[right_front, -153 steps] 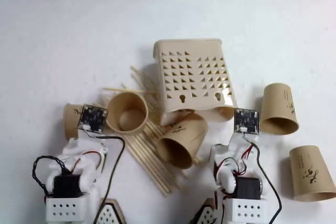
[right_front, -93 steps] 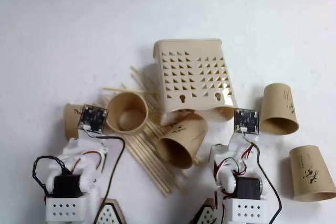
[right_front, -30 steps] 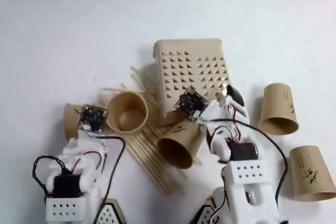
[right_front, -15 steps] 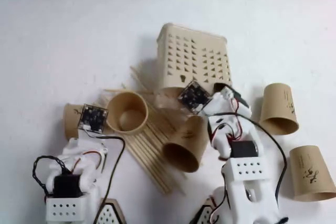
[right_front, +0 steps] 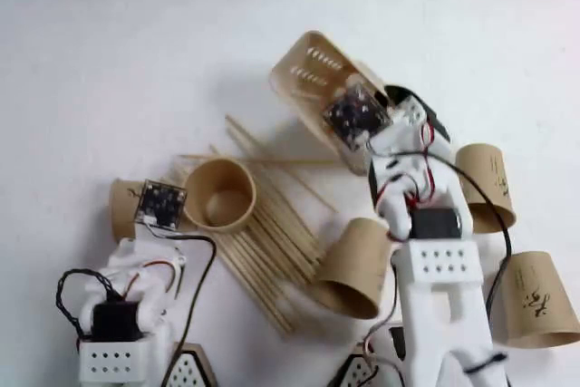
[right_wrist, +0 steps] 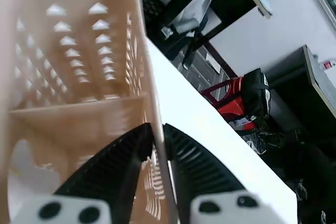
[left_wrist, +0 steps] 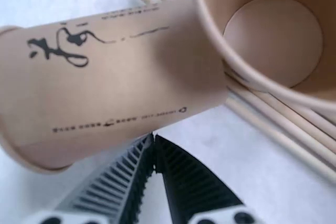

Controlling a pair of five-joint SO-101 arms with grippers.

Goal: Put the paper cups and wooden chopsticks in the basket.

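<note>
– Beige perforated plastic basket (right_front: 308,65): where does it sit?

– At 12 o'clock from the middle of the white worktop (right_front: 109,61), tilted over and gripped by the right arm. Whether any corner touches the worktop, I cannot tell.

– How does the right end effector (right_wrist: 156,127) hold it?

– It is clamped on one side wall near the rim. One black finger is inside the basket (right_wrist: 79,77) and the other is outside.

– And the left end effector (left_wrist: 154,137)?

– Its ribbed fingers are pressed together with nothing between them. The tips are just beside a printed brown paper cup (left_wrist: 105,66) lying on its side. From above, that cup (right_front: 120,208) is at 8 o'clock, partly under the left wrist camera.

– The other cups?

– An upright brown paper cup (right_front: 219,192) stands mouth up, just at 3 o'clock of the printed one. A third brown paper cup (right_front: 353,269) lies at 5 o'clock, mouth toward 7 o'clock, beside the right arm. A fourth cup (right_front: 485,188) lies at 3 o'clock, and a fifth cup (right_front: 536,298) lies at 4 o'clock near the edge.

– Chopsticks?

– The pale wooden chopsticks (right_front: 272,237) lie in a loose pile at 6 o'clock of the basket, between the upright and third cups. Several of them (left_wrist: 278,124) run beneath the upright cup (left_wrist: 268,30).
</note>
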